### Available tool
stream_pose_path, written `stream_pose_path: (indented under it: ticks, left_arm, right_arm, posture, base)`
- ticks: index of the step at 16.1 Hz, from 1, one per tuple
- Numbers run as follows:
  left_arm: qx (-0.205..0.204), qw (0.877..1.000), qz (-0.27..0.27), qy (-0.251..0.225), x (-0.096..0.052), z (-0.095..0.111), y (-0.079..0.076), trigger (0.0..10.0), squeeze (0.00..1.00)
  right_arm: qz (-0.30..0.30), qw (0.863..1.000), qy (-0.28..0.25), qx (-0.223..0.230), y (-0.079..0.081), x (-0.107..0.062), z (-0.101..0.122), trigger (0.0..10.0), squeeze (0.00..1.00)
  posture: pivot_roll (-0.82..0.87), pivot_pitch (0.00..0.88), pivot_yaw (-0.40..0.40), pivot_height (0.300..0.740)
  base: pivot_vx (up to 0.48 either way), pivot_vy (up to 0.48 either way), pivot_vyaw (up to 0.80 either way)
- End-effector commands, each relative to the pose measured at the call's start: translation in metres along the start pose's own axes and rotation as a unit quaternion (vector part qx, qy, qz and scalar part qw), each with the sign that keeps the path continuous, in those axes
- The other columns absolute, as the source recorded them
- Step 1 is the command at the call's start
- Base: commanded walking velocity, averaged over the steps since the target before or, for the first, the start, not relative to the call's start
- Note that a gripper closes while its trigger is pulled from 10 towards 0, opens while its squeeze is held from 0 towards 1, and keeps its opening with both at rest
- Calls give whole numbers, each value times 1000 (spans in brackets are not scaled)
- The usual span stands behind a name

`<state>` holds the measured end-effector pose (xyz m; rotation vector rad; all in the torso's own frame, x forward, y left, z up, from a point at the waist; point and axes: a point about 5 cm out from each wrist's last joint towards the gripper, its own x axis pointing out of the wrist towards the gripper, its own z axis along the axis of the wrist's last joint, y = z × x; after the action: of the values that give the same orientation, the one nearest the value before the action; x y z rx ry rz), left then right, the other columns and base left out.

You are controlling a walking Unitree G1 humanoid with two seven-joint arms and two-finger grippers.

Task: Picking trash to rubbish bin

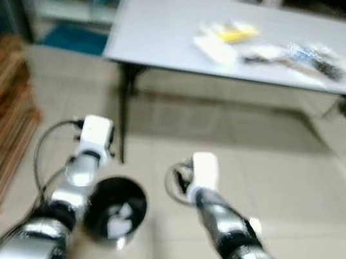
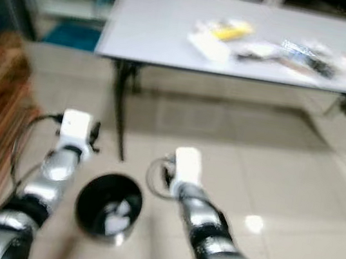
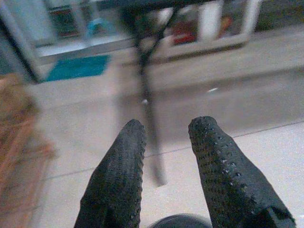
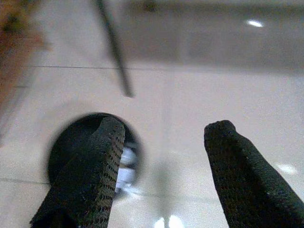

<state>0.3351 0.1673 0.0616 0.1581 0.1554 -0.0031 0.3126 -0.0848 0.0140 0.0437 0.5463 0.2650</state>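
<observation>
R claw [image 4: 164, 156] wide open, empty

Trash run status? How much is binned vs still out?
Done: the black rubbish bin on the floor already holds some white trash. In hand: nothing; left gripper and right gripper are both open and empty. Left: a blurred spread of wrappers, one yellow, still on the grey table.
</observation>
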Motion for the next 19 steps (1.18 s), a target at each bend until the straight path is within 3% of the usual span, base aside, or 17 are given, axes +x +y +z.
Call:
stream_pose_path:
  ticks: [1,13,17,19]
  left_arm:
    - [8,1000,5,4,-1,-2,5,10000,0]
    - [8,1000,3,5,-1,-2,4,10000,0]
    - [7,1000,2,6,0,-2,4,10000,0]
    - [6,1000,3,7,0,-2,4,10000,0]
  right_arm:
    - [16,1000,-16,5,12,3,9,10000,0]
    - [23,1000,-19,-10,16,2,8,10000,0]
    - [23,999,-24,-8,16,2,9,10000,0]
    - [21,999,-25,4,15,2,9,10000,0]
  posture:
    - [42,29,-31,737]
    - [43,14,-28,737]
    - [43,16,-27,737]
    - [44,19,-28,737]
  base:
    - [0,0,0]
    - [0,0,0]
    - [0,0,800]
    - [0,0,0]
